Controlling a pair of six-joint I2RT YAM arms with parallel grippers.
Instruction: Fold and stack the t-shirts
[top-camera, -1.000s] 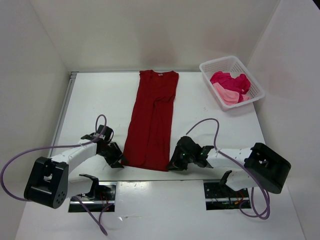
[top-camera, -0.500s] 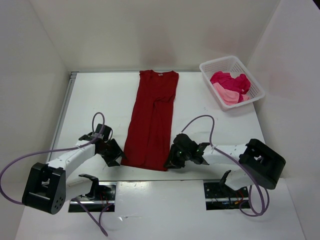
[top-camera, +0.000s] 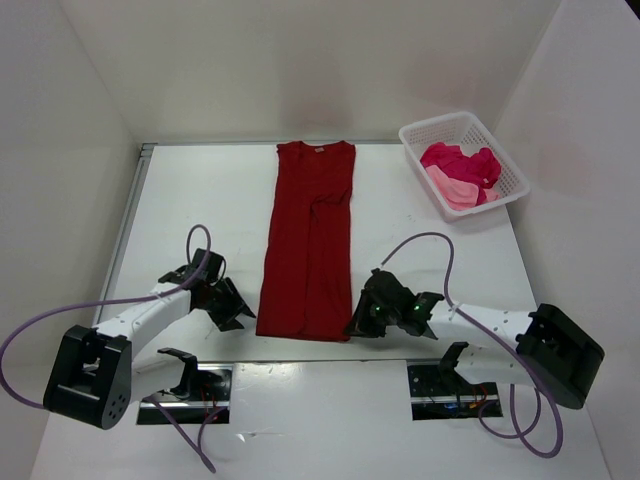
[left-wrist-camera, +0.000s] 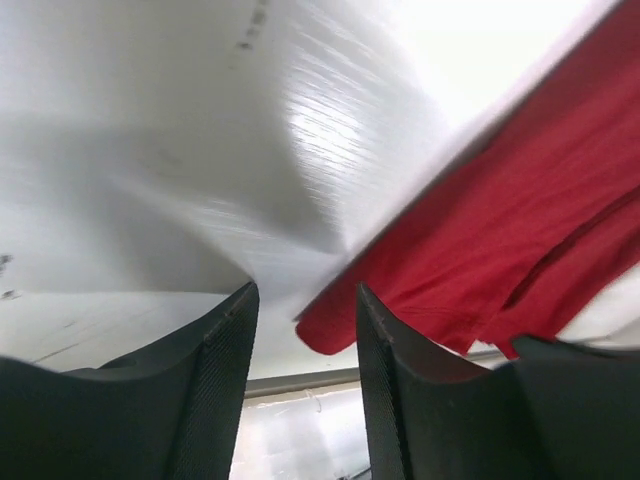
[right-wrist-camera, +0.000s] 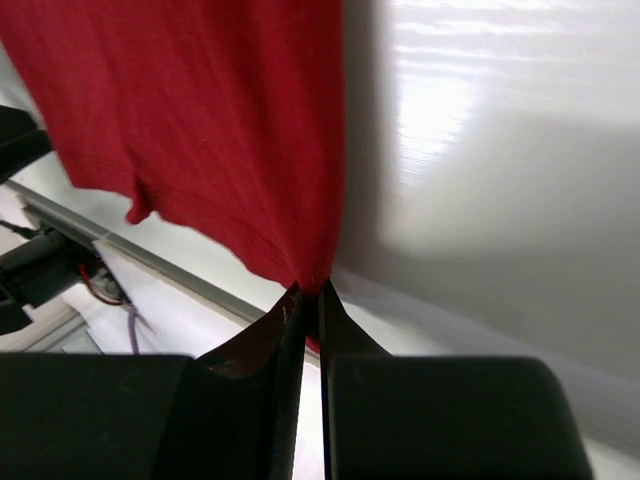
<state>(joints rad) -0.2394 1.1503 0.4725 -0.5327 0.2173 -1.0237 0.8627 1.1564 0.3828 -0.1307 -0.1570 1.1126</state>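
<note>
Tabletop (top-camera: 200, 200): one red t-shirt (top-camera: 308, 250); basket (top-camera: 437, 124): one magenta t-shirt (top-camera: 455, 160), one pink t-shirt (top-camera: 455, 190).

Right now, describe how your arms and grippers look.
The left arm and right arm are white tubes with black joint housings, each trailing a looping purple cable. The left gripper and right gripper are black, with flat textured fingers.

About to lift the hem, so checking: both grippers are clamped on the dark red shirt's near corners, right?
Not both. The right gripper is clamped on the dark red shirt, but the left wrist view shows the left gripper open, with its corner of the shirt not pinched.
</note>
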